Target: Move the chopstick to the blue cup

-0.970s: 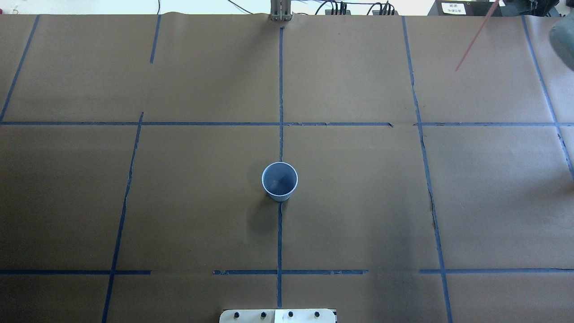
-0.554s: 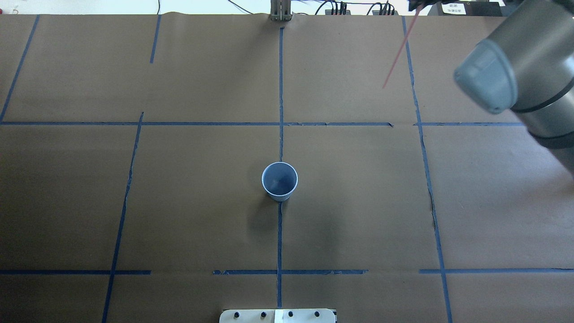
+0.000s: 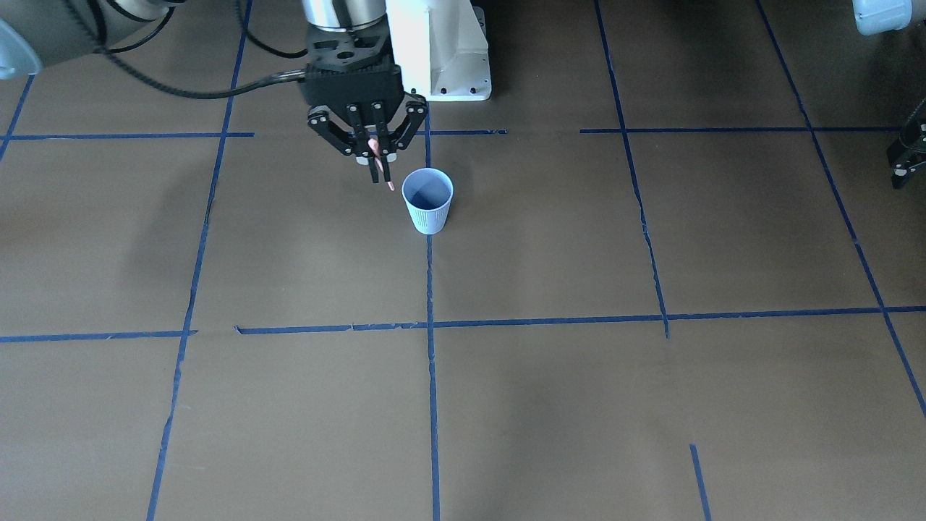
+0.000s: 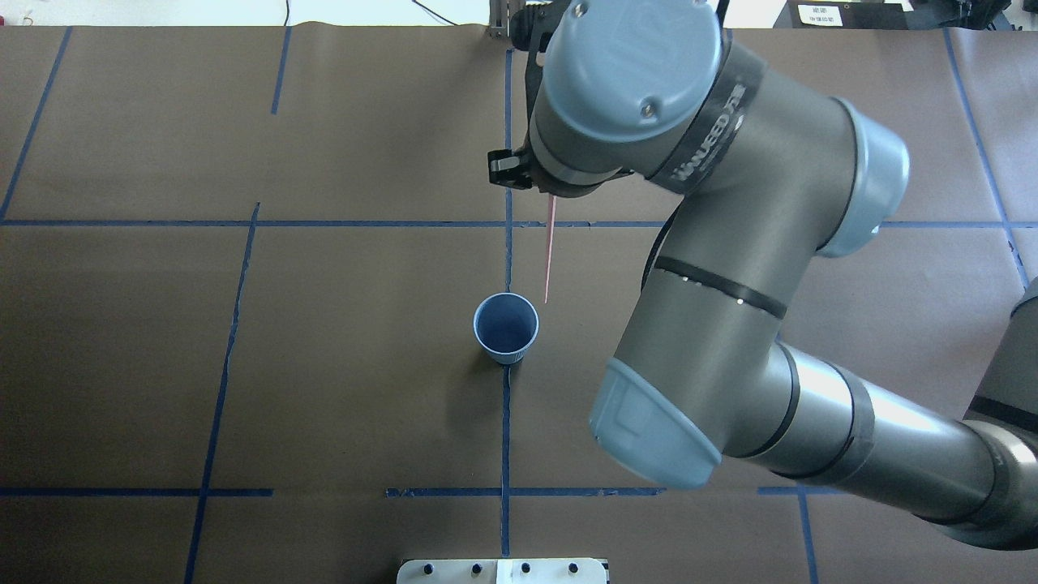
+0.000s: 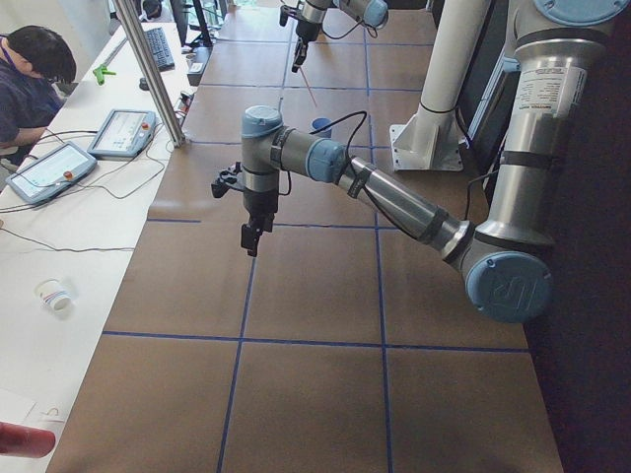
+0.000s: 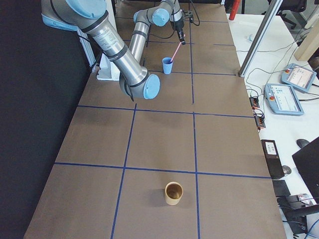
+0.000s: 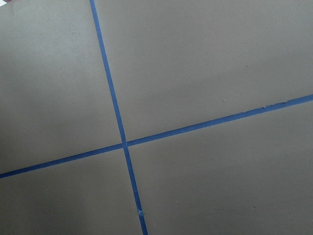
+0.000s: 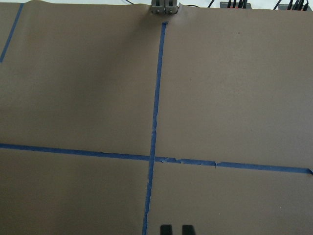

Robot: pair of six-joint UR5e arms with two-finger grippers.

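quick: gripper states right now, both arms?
Right gripper: closed, holding the pink chopstick.
Left gripper: cannot be told; it shows too small and partly cut off.

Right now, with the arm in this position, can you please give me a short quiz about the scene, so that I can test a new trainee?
1. True or false: the chopstick rests inside the blue cup, free of any gripper.
2. Choose one. The blue cup is: A) upright and empty; B) tipped on its side; C) gripped by an arm.
3. Fill in: the second cup, far from the blue one, is ___ in colour.

Key: 1 false, the right gripper is shut on the chopstick, which hangs beside the cup. 2 A. 3 brown.
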